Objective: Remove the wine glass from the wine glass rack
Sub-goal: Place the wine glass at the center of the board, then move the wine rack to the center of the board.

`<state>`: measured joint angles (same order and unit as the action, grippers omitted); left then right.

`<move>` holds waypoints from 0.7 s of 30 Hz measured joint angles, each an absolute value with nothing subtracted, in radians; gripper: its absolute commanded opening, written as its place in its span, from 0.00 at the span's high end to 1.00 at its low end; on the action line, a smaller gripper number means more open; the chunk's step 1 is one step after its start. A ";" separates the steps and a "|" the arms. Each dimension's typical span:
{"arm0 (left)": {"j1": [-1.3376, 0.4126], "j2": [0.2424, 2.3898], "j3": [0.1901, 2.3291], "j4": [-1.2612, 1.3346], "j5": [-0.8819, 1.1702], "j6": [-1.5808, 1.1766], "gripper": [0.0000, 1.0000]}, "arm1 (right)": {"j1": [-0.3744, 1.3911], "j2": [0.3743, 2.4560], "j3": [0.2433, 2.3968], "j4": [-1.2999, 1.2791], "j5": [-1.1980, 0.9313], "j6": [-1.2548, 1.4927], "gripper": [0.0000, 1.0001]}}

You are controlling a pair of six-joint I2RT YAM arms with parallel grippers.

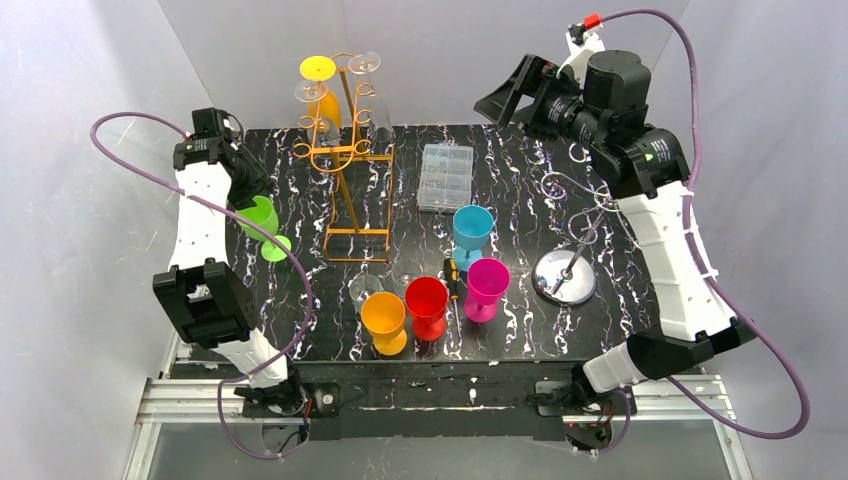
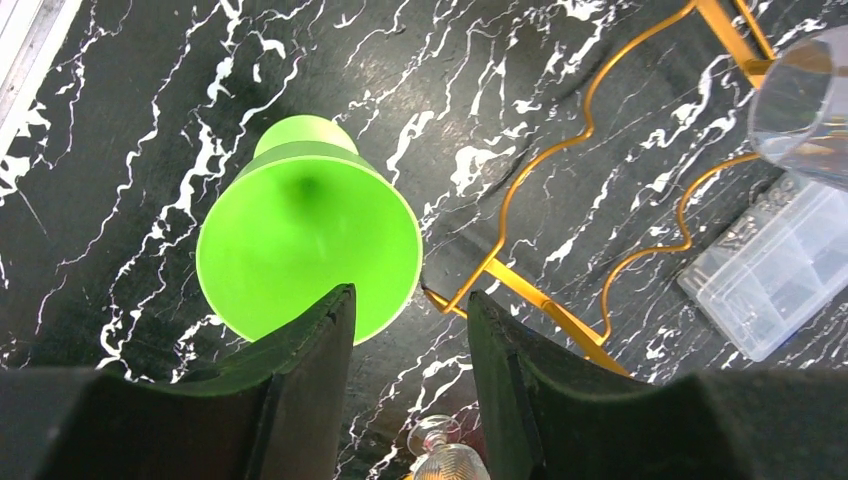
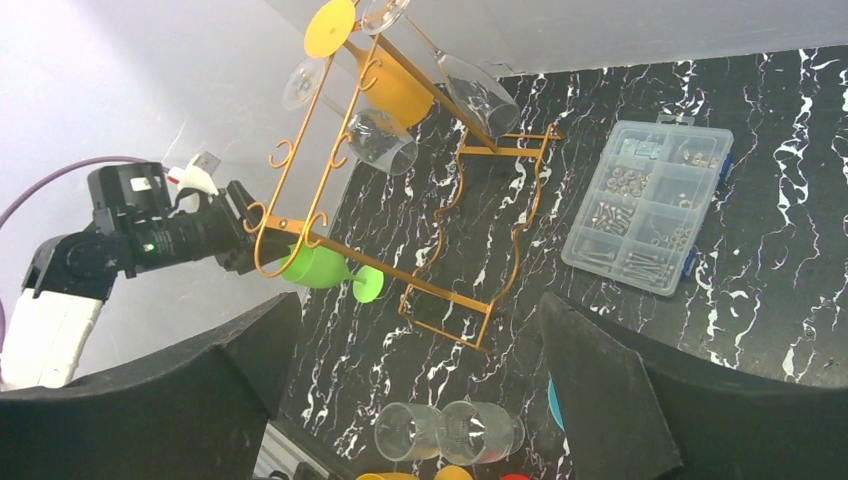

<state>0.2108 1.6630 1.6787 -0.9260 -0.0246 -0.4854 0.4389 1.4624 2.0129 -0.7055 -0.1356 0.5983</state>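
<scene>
Rack (image 1: 342, 190) — yellow glass (image 1: 329, 107) hanging; clear box (image 1: 445, 177) holds screws (image 3: 628, 183).

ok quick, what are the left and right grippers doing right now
Left gripper: open, by the green glass, nothing held.
Right gripper: open, empty.

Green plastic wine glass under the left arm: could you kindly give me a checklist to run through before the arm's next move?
1. Green plastic wine glass off the gold wire rack: ok, beside it.
2. Glass upright on the black marbled table: ok, apparently.
3. Left fingers parted: ok.
4. Fingers free of the glass rim: cannot tell; one overlaps it in the left wrist view.
5. Right fingers open and away from the rack: ok.
6. Rack emptied: not ok; a yellow glass and clear glasses hang there.
</scene>
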 measured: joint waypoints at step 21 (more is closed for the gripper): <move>0.210 1.576 1.879 -0.992 0.136 -0.501 0.53 | 0.510 1.499 2.014 -0.738 -0.115 0.594 0.02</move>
<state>0.2096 1.5757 1.8786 -0.9924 0.1360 -0.5014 0.5102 1.4986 2.0144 -0.7380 -0.1154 0.5941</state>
